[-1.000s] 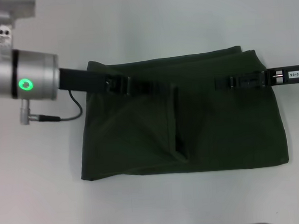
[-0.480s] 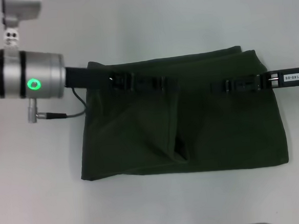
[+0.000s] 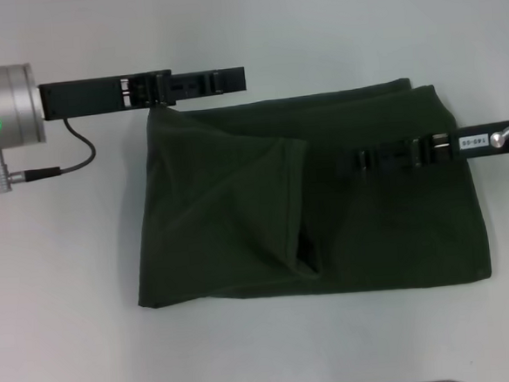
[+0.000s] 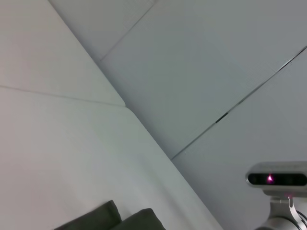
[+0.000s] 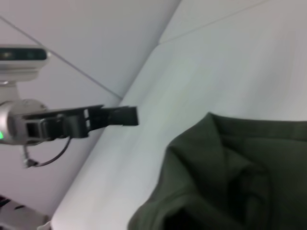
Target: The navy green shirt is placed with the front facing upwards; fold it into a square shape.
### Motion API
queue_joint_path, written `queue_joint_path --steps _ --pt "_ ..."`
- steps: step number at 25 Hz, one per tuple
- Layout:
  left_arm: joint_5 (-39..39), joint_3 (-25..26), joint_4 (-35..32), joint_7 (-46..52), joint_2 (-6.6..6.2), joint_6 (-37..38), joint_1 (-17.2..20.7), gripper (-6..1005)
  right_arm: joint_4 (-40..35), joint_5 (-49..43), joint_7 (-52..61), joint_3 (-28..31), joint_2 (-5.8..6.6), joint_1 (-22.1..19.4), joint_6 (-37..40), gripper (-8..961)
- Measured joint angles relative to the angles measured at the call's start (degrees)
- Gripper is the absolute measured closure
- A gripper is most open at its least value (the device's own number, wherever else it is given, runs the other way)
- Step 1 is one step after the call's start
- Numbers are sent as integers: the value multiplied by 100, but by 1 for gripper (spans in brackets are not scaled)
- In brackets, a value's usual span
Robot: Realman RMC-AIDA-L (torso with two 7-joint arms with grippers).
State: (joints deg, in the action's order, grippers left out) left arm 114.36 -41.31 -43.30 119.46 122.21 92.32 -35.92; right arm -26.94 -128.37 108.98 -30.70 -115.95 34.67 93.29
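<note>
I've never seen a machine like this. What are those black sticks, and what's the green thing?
It is a robot with two arms, folding a navy green shirt on a white table. One picture looks down from its head; two come from cameras on its wrists. The black sticks are its grabbing parts. The left tool hangs past the shirt's far edge, holding nothing. The right tool reaches over the shirt, open and not gripping the cloth. The shirt lies partly folded, one flap turned in.

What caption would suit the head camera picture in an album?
Folded green shirt on a white table; left gripper just past its far edge, right gripper over its middle.
</note>
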Motion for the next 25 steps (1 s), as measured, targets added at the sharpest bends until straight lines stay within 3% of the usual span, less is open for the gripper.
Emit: queue_joint_path --steps 6,12,18,23,25 --pt "-25 56 -9 -86 -22 16 13 308 30 -14 56 -168 -38 -24 70 65" --pt "-64 60 -12 -97 -23 15 9 308 31 -19 63 -194 -40 -89 30 171" --pt "-73 62 -12 -99 -17 9 -42 309 32 -22 9 -386 -180 10 -1 276" --pt "-73 62 -12 -104 -23 -27 -44 309 32 -22 -9 -491 -297 139 -71 523" --pt "-73 62 -13 -112 -24 -36 -43 309 40 -21 -1 -565 -329 199 -182 679"
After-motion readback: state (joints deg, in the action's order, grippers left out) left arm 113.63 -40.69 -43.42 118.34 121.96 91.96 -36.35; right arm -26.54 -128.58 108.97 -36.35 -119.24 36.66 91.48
